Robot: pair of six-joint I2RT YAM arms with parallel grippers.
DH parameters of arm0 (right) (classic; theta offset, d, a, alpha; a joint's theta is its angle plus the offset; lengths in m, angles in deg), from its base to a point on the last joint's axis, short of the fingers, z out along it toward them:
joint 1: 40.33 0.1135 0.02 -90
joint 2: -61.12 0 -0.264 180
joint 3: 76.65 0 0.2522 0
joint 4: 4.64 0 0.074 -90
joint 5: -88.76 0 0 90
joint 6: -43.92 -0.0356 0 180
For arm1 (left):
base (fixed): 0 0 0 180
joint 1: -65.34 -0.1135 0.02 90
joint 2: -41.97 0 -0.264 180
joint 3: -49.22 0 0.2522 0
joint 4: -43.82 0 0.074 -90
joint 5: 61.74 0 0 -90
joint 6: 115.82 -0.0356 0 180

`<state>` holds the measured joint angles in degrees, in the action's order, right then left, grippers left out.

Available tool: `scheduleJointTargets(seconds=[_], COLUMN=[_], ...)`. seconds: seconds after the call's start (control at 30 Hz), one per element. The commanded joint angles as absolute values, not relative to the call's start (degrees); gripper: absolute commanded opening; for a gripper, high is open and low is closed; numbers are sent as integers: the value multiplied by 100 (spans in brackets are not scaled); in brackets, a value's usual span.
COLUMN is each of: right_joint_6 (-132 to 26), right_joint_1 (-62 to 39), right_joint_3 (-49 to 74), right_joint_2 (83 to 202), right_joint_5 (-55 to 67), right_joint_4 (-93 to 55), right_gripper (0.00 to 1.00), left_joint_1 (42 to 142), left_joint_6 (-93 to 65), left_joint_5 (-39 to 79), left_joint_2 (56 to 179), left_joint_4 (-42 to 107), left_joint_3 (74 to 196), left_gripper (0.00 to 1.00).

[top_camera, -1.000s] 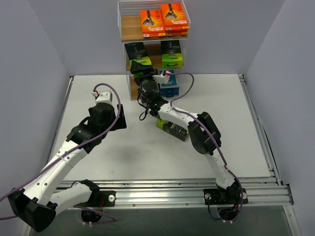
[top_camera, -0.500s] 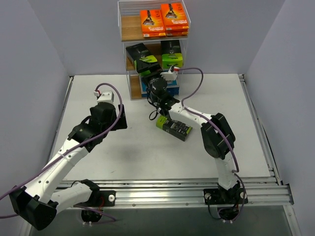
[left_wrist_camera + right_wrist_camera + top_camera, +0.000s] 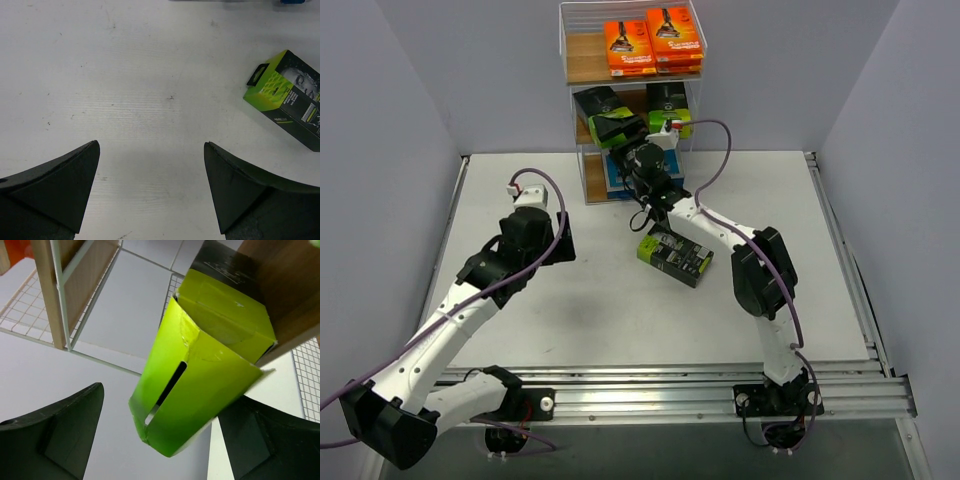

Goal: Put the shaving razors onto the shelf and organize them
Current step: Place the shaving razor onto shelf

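**Top external view: right end effector (image 3: pixel 623 135) at the middle tier of the shelf (image 3: pixel 582 60)**

The right arm reaches across the tabletop (image 3: pixel 520 170) to the front of the white-wire rack. Its end effector is level with the middle board. A tilted black razor pack with a lime-green top (image 3: pixel 613 125) sits at the left of that tier, directly ahead of the fingers.

In the right wrist view the same pack (image 3: pixel 200 370) fills the space between the two dark fingers (image 3: pixel 60 435). Its black end rests on the wooden board and its lime end points toward the camera. The jaws stand wide apart. Bare background shows between the left finger and the pack. The right finger lies just beside the pack's flap, and I cannot tell whether they touch. Nothing is clamped.

A second black-and-lime pack (image 3: pixel 669 112) stands at the right of the middle tier. The orange packs (image 3: pixel 675 42) lie side by side on the fenced top tier. A blue-and-white pack (image 3: pixel 616 182) sits on the bottom tier, mostly hidden behind the right arm.

One more black-and-lime pack, the loose pack (image 3: pixel 675 258), lies flat on the tabletop under the right forearm.

The left end effector (image 3: pixel 150 145) hangs over bare tabletop, wide open and holding nothing. The loose pack (image 3: pixel 290 97) lies off to the right in the left wrist view.
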<state>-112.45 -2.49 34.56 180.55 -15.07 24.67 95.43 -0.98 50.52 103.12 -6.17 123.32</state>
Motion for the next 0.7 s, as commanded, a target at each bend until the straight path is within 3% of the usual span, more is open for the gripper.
scheduleJointTargets(seconds=[0.0,0.17,0.67], right_joint_6=[-11279,-11410,-11279], right_joint_1=[-324,-412,-518], right_joint_3=[4212,4478,3854], right_joint_2=[18100,18144,17564], right_joint_5=[-969,-582,-177], right_joint_4=[2408,1791,1175], right_gripper=[87,100,100], left_joint_1=[9435,9373,9338], left_joint_6=[-113,-156,-200], left_joint_5=[4979,4874,4821], left_joint_2=[10297,10323,10341], left_joint_4=[-483,-475,-527], left_joint_3=[12442,12451,12486], left_gripper=[94,94,94])
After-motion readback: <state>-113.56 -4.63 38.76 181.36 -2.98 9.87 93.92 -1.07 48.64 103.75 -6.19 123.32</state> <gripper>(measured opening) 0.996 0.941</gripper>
